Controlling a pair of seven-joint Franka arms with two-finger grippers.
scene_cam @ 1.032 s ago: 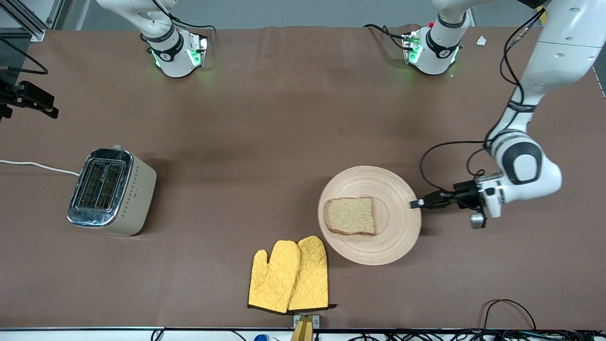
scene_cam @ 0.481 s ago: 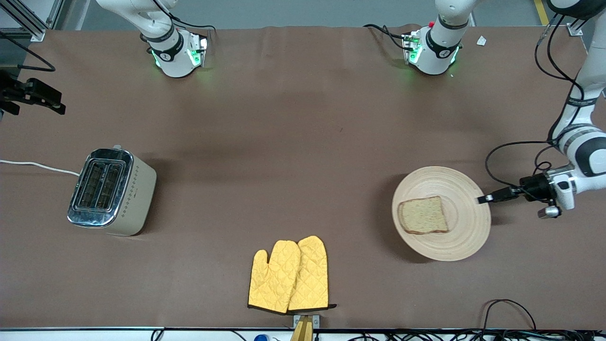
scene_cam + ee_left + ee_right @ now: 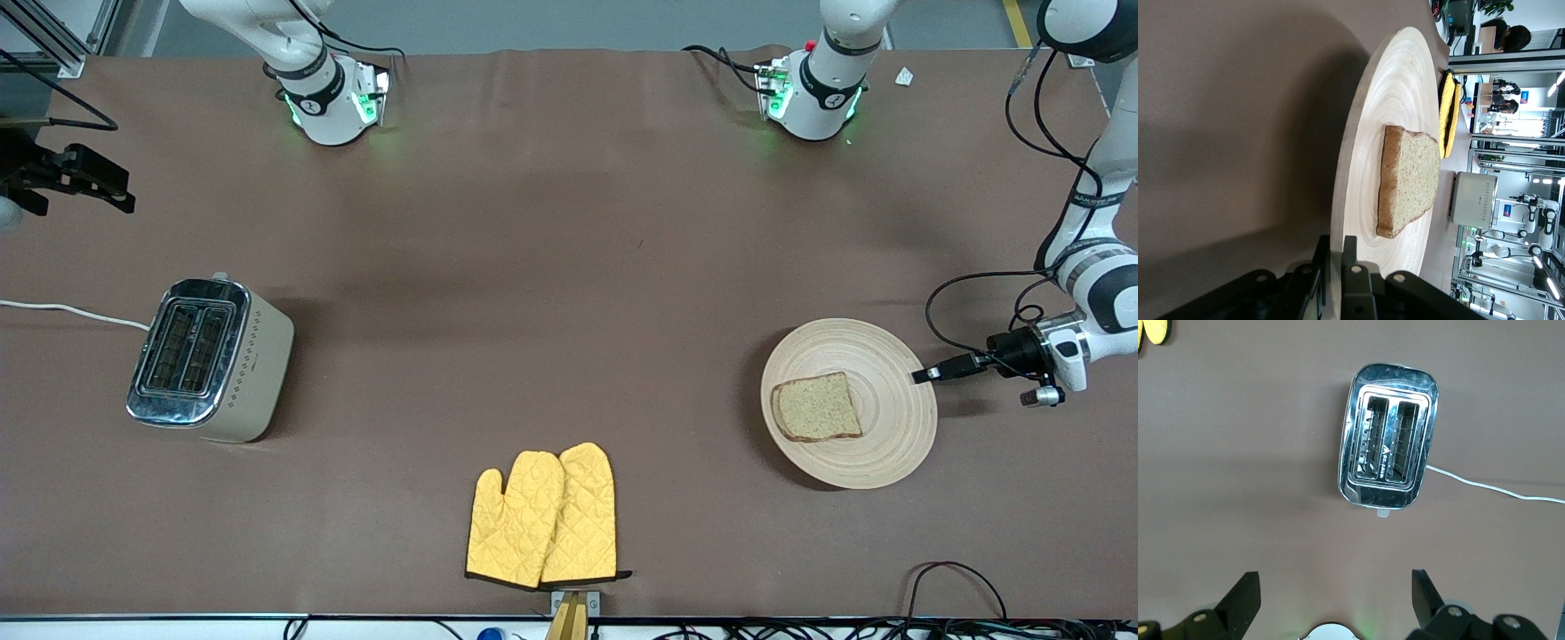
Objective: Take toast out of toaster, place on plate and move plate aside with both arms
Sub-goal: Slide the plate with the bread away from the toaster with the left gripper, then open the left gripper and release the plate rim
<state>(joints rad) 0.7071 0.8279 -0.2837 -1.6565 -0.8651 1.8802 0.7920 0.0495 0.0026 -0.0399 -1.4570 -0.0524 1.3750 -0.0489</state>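
The pale wooden plate (image 3: 880,444) is held just above the brown table near the left arm's end, with the toast (image 3: 816,407) on it. My left gripper (image 3: 921,375) is shut on the plate's rim, low over the table. In the left wrist view the plate (image 3: 1368,173) carries the toast (image 3: 1408,180), and the fingers (image 3: 1350,250) pinch the rim. My right gripper (image 3: 116,197) is open and empty, up in the air at the right arm's end, above the table farther from the camera than the toaster. In the right wrist view its fingers (image 3: 1248,597) stand wide apart.
A cream and chrome toaster (image 3: 209,360) with empty slots stands near the right arm's end; it also shows in the right wrist view (image 3: 1388,453). Two yellow oven mitts (image 3: 544,517) lie near the front edge. A white cord (image 3: 71,311) runs from the toaster.
My left gripper has carried the plate with the toast toward the left arm's end of the table. My right gripper has drifted slightly inward over the table.
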